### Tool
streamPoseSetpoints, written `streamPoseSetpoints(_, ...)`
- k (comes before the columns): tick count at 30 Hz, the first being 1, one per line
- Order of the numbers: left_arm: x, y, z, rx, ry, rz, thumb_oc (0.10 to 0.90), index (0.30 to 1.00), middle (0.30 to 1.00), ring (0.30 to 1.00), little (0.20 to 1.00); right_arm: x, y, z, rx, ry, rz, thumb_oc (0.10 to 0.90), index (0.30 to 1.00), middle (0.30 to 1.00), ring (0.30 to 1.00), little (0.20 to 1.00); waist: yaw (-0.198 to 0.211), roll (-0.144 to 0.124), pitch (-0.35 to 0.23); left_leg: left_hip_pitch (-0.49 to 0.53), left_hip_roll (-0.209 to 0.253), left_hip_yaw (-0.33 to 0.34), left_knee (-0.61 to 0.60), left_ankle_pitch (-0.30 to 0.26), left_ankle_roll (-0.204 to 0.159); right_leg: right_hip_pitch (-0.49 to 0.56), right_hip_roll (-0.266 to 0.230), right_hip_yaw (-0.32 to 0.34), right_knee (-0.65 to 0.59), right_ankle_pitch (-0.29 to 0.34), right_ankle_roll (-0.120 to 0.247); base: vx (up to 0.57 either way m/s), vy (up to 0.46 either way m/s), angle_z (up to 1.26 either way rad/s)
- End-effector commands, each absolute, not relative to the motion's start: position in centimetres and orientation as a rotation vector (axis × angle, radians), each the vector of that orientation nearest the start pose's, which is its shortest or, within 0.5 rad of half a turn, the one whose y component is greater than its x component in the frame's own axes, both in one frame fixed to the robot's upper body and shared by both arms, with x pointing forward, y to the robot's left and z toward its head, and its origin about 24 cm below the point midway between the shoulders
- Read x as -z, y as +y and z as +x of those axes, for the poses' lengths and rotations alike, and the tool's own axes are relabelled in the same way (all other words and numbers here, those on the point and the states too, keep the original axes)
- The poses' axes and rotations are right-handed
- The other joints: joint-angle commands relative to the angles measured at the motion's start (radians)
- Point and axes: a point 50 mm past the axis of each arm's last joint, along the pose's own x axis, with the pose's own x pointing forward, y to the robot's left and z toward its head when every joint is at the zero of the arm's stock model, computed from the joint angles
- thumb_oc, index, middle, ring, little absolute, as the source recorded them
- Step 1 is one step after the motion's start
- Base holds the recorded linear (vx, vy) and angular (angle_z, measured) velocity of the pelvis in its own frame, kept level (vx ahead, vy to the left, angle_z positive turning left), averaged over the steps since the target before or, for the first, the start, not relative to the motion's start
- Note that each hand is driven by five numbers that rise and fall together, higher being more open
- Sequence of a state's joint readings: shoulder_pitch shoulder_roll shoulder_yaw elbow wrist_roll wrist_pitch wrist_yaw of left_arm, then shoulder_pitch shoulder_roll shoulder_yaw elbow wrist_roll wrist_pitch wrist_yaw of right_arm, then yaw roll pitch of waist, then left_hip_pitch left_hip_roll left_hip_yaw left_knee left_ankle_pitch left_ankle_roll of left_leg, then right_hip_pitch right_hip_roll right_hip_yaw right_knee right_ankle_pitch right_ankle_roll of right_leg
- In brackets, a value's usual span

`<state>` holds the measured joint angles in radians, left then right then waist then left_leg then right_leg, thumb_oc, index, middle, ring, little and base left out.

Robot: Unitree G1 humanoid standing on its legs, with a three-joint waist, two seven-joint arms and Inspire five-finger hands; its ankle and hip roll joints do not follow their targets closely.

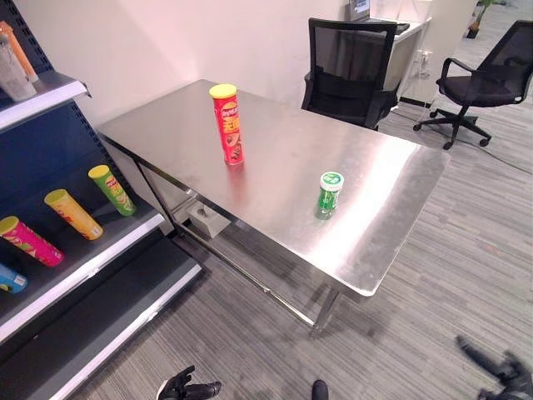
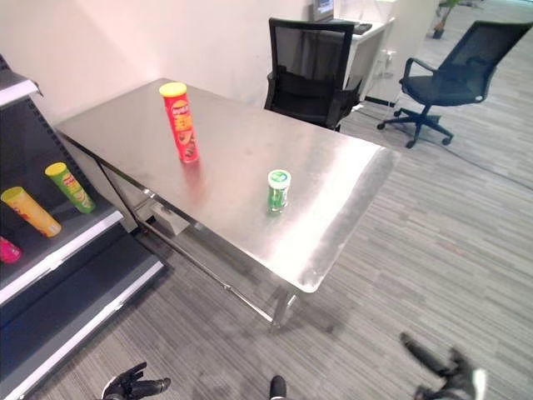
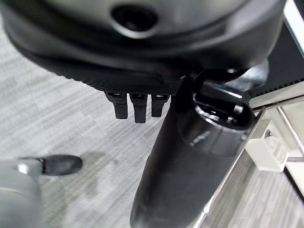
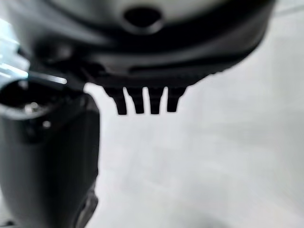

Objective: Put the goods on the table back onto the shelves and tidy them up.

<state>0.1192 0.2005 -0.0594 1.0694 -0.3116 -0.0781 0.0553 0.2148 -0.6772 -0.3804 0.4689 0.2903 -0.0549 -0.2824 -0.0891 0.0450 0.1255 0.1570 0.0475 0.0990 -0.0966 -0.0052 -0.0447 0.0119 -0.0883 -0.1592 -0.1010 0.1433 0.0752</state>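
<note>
Down low, left hand [image 1: 187,387] hangs relaxed and right hand [image 2: 454,375] moves fast, fingers straight, holding nothing.

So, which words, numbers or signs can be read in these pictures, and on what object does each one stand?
None can be read.
Red can on the table: print too small.
Green tub: label too blurred.
Cans on the shelf: print too small.
</note>
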Motion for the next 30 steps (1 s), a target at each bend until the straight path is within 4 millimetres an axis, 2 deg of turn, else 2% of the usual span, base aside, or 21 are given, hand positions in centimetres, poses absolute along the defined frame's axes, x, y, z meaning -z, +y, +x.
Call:
streamPoseSetpoints(1, 14.8, 24.0, 10.8, -0.292, 0.992, 0.025, 0.8, 0.9, 0.9, 0.9, 0.9, -14.0, -38.5, 20.5, 0.659, -0.219, -0.563, 0.8, 0.9, 0.9, 0.9, 0.9, 0.028, -0.057, 0.001, -0.022, 0.04, 0.025, 0.009, -0.041, -0.045, 0.051, -0.082, 0.011, 0.014, -0.08, 0.105, 0.0, 0.003, -0.07)
streamPoseSetpoints(2, 14.8, 24.0, 10.8, -0.291, 0.992, 0.026, 0.8, 0.9, 0.9, 0.9, 0.9, -14.0, -38.5, 20.4, 0.66, -0.218, -0.564, 0.8, 0.9, 0.9, 0.9, 0.9, 0.029, -0.057, 0.001, -0.022, 0.04, 0.026, 0.009, -0.042, -0.045, 0.051, -0.082, 0.011, 0.014, -0.08, 0.105, 0.0, 0.005, -0.06)
streamPoseSetpoints(3, 14.7, 23.8, 10.9, -0.264, 0.983, 0.03, 0.8, 0.9, 0.9, 0.9, 0.9, -17.2, -36.2, 21.3, 0.559, -0.387, -0.577, 0.8, 0.9, 0.9, 0.9, 0.9, 0.035, -0.057, -0.004, -0.021, 0.041, 0.028, 0.009, -0.043, -0.044, 0.051, -0.084, 0.013, 0.014, -0.08, 0.106, 0.01, 0.002, -0.07)
streamPoseSetpoints(5, 14.7, 23.7, 10.6, -0.224, 0.986, 0.047, 0.8, 0.9, 0.9, 0.9, 0.9, -19.4, -34.3, 22.3, 0.443, -0.491, -0.583, 0.8, 0.9, 0.9, 0.9, 0.9, 0.051, -0.056, -0.011, -0.02, 0.043, 0.028, 0.009, -0.044, -0.044, 0.054, -0.085, 0.011, 0.014, -0.081, 0.106, 0.0, 0.002, -0.03)
streamPoseSetpoints(7, 14.7, 23.7, 10.6, -0.215, 0.986, 0.052, 0.8, 0.9, 0.9, 0.9, 0.9, -19.8, -33.6, 22.8, 0.398, -0.509, -0.584, 0.8, 0.9, 0.9, 0.9, 0.9, 0.057, -0.057, -0.012, -0.021, 0.043, 0.028, 0.009, -0.044, -0.045, 0.055, -0.086, 0.009, 0.014, -0.081, 0.106, 0.0, 0.0, 0.0)
streamPoseSetpoints(10, 14.8, 23.7, 10.3, -0.209, 0.996, 0.055, 0.8, 0.9, 0.9, 0.9, 0.9, -19.9, -32.6, 23.8, 0.326, -0.508, -0.58, 0.8, 0.9, 0.9, 0.9, 0.9, 0.067, -0.058, -0.014, -0.02, 0.042, 0.027, 0.009, -0.043, -0.046, 0.059, -0.087, 0.008, 0.014, -0.08, 0.105, 0.0, -0.004, 0.07)
streamPoseSetpoints(13, 15.0, 23.6, 9.6, -0.198, 1.014, 0.051, 0.8, 0.9, 0.9, 0.9, 0.9, -19.0, -32.2, 25.7, 0.246, -0.419, -0.612, 0.8, 0.9, 0.9, 0.9, 0.9, 0.089, -0.06, -0.014, -0.021, 0.043, 0.02, 0.009, -0.039, -0.05, 0.064, -0.09, -0.004, 0.014, -0.081, 0.103, -0.01, -0.016, 0.06)
streamPoseSetpoints(22, 15.1, 24.3, 8.9, -0.241, 1.034, 0.044, 0.8, 0.9, 0.9, 0.9, 0.9, -17.0, -32.6, 28.6, 0.239, -0.276, -0.609, 0.8, 0.9, 0.9, 0.9, 0.9, 0.123, -0.06, -0.006, -0.039, 0.048, -0.005, 0.009, -0.022, -0.061, 0.072, -0.09, -0.029, 0.014, -0.085, 0.1, 0.0, -0.039, 0.1)
streamPoseSetpoints(30, 15.1, 24.4, 8.6, -0.26, 1.042, 0.037, 0.8, 0.9, 0.9, 0.9, 0.9, -17.3, -31.9, 30.7, 0.209, -0.251, -0.639, 0.8, 0.9, 0.9, 0.9, 0.9, 0.142, -0.058, -0.005, -0.053, 0.055, -0.033, 0.009, -0.008, -0.073, 0.086, -0.085, -0.056, 0.014, -0.096, 0.093, 0.01, -0.049, 0.13)
